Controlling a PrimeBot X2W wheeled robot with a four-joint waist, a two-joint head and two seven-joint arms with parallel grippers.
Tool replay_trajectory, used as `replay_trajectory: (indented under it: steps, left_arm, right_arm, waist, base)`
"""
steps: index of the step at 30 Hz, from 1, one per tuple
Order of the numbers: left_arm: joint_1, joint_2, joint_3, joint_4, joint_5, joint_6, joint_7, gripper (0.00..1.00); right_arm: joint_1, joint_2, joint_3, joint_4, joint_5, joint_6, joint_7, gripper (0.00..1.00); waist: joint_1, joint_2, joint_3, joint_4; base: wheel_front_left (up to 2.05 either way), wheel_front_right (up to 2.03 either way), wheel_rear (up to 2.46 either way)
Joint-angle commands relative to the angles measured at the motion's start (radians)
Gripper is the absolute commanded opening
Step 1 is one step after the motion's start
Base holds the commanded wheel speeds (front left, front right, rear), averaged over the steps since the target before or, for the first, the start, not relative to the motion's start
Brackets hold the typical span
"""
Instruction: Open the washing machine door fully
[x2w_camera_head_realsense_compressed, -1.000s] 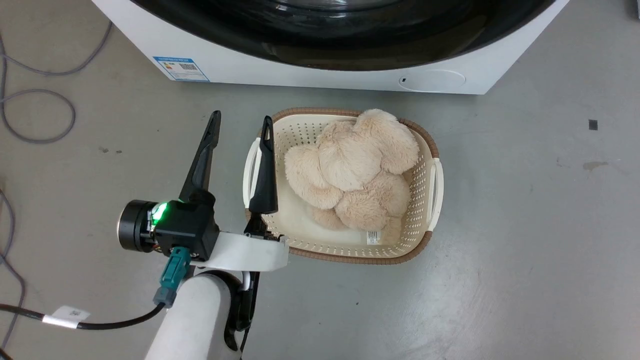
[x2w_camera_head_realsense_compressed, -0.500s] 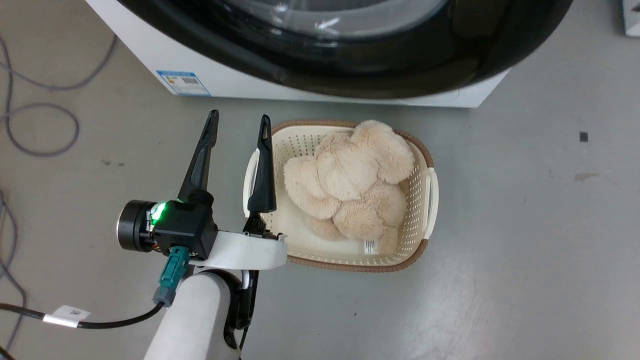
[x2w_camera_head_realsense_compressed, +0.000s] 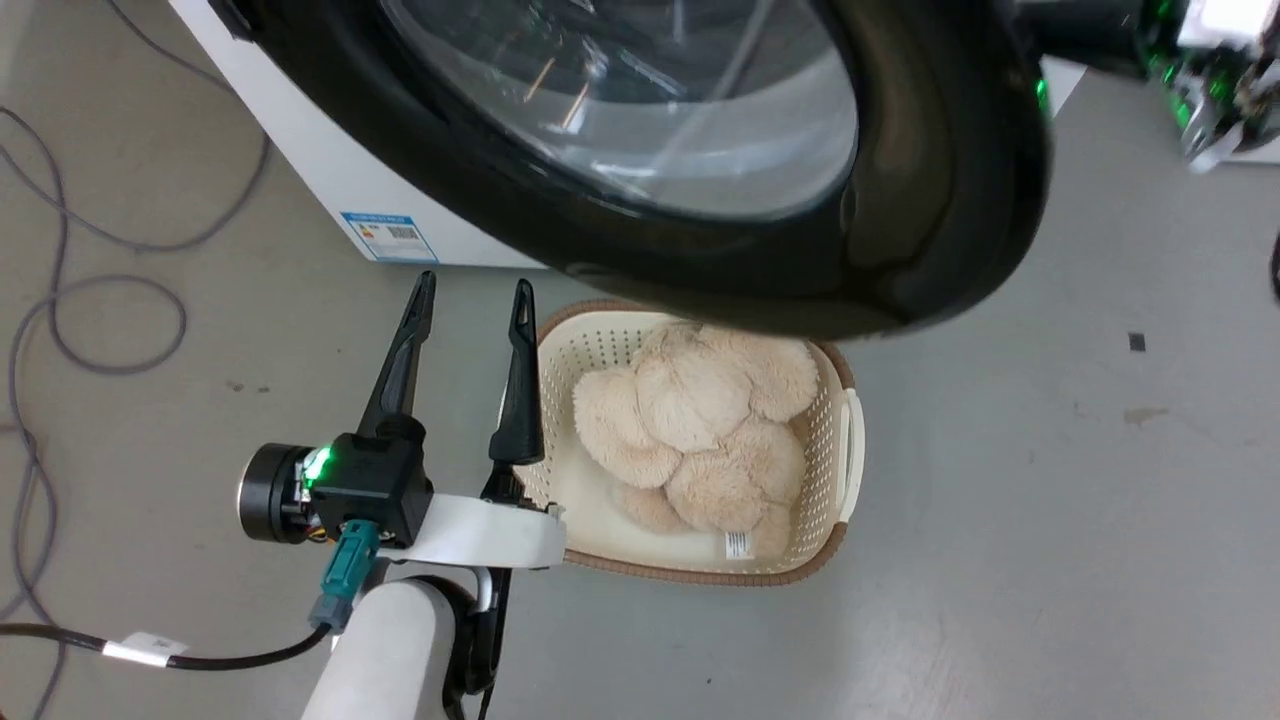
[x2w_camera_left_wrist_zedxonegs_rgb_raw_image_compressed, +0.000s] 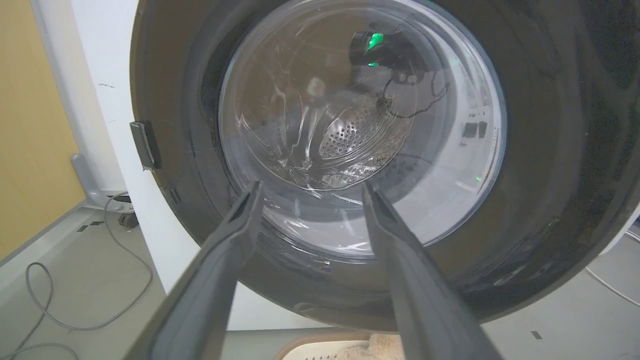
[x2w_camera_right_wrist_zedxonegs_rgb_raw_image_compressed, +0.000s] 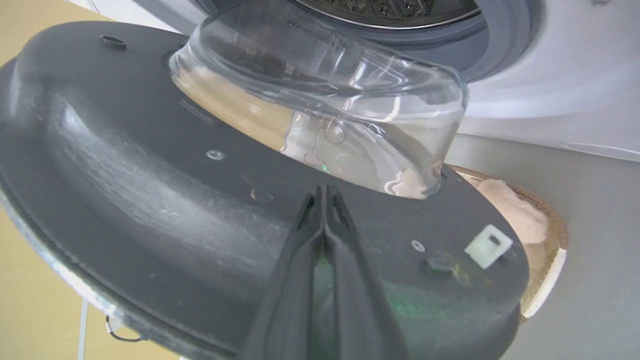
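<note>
Door (x2w_camera_head_realsense_compressed: 930, 200) edge overhangs the basket (x2w_camera_head_realsense_compressed: 848, 440) (floor (x2w_camera_head_realsense_compressed: 1050, 550) beside open); left gripper (x2w_camera_head_realsense_compressed: 475, 282) splayed; right gripper (x2w_camera_right_wrist_zedxonegs_rgb_raw_image_compressed: 325, 190) pinched closed.

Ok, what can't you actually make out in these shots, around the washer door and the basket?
1. Head view: the washing machine door hangs over part of the far rim of the basket and hides it.
2. Head view: the picture's top edge cuts off the door's upper part.
3. Head view: the sticker on the machine is too small to read.
4. Right wrist view: whether the shut right gripper touches the door's inner face; its own fingers hide the contact.
</note>
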Motion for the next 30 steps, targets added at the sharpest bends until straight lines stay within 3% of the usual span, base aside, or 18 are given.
replay_trajectory:
  steps: [1,14,30]
  left_arm:
    - [0.02,0.002,0.006,0.006,0.003,-0.005,-0.005,1.0]
    - [0.133,0.002,0.036,0.056,0.022,-0.041,-0.005,1.0]
    - [0.194,0.002,0.064,0.102,0.028,-0.066,-0.005,1.0]
  right_arm:
    - [0.043,0.007,0.005,-0.018,0.01,0.001,0.011,0.0]
    - [0.311,0.038,0.031,-0.182,0.084,0.001,0.038,0.0]
    - [0.551,0.076,0.113,-0.441,0.166,0.001,-0.008,0.0]
  waist:
    - [0.0,0.0,-0.023,0.003]
    - [0.0,0.0,-0.175,0.012]
    - [0.0,0.0,-0.234,0.009]
  base:
    - [0.0,0.0,0.0]
    - [0.0,0.0,0.0]
    - [0.0,0.0,0.0]
